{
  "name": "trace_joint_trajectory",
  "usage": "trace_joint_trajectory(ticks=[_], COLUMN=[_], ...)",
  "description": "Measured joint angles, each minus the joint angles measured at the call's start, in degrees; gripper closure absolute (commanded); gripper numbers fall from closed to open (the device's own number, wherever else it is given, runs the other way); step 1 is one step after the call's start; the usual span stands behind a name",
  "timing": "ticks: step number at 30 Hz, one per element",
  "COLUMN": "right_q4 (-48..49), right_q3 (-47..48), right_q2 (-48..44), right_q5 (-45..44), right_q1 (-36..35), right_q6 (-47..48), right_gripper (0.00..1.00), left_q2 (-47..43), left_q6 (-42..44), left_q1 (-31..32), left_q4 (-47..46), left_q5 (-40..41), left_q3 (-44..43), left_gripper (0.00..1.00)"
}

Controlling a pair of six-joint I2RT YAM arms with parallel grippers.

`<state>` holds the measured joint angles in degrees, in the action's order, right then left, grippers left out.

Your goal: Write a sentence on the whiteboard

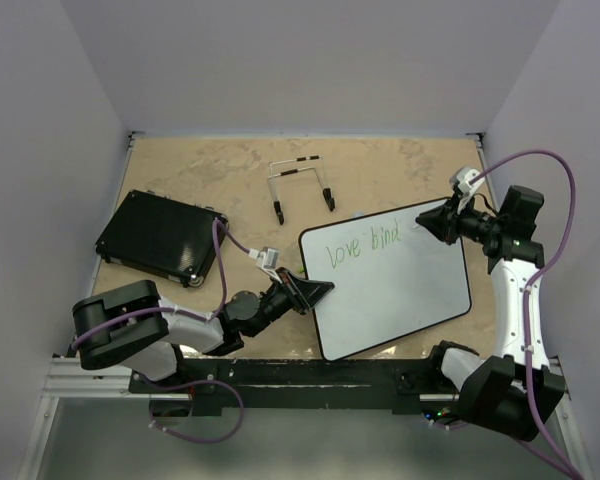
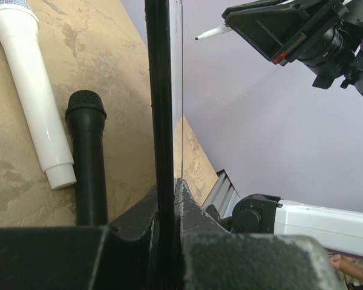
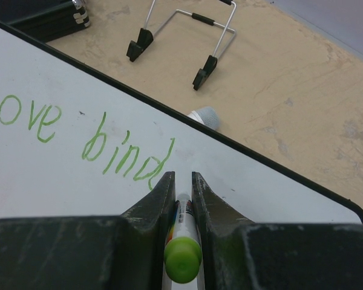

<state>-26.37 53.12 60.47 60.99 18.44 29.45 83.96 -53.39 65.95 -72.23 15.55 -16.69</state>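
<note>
The whiteboard (image 1: 395,280) is held tilted above the table, with green writing "love bind" (image 1: 363,244) near its far edge. In the right wrist view the words (image 3: 78,133) sit left of and just ahead of the fingers. My right gripper (image 1: 427,222) is shut on a green-capped marker (image 3: 183,241), its tip hidden at the board just right of the "d". My left gripper (image 1: 320,292) is shut on the whiteboard's near-left edge; the black frame (image 2: 160,121) runs between its fingers in the left wrist view.
A black hard case (image 1: 160,237) lies at the left. A wire stand (image 1: 300,185) stands behind the board. A white microphone (image 2: 33,90) and a black microphone (image 2: 88,157) lie under the raised board; the white one's head (image 3: 204,116) peeks past the board's far edge.
</note>
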Motion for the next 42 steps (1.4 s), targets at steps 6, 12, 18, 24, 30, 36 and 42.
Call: trace_joint_trajectory(ticks=[6, 12, 18, 24, 30, 36, 42], right_q4=[-0.3, -0.9, -1.1, -1.2, -1.1, -1.0, -1.0], right_q3=[0.0, 0.2, 0.2, 0.2, 0.2, 0.2, 0.2], right_q2=[0.0, 0.0, 0.0, 0.0, 0.0, 0.0, 0.1], right_q5=[0.0, 0.0, 0.3, 0.5, 0.5, 0.5, 0.5], right_q1=[0.0, 0.0, 0.0, 0.0, 0.0, 0.0, 0.0], right_q6=[0.6, 1.0, 1.2, 1.2, 1.1, 1.0, 0.9], right_gripper=[1.00, 1.00, 1.00, 1.00, 1.00, 1.00, 1.00], left_q2=[0.0, 0.0, 0.0, 0.0, 0.0, 0.0, 0.0], left_q6=[0.0, 0.0, 0.0, 0.0, 0.0, 0.0, 0.0], left_q1=[0.0, 0.0, 0.0, 0.0, 0.0, 0.0, 0.0], left_q4=[-0.1, -0.1, -0.1, -0.1, -0.1, -0.1, -0.1], left_q5=[0.0, 0.0, 0.0, 0.0, 0.0, 0.0, 0.0], left_q3=[0.1, 0.1, 0.1, 0.1, 0.1, 0.1, 0.1], left_gripper=[1.00, 1.00, 1.00, 1.00, 1.00, 1.00, 1.00])
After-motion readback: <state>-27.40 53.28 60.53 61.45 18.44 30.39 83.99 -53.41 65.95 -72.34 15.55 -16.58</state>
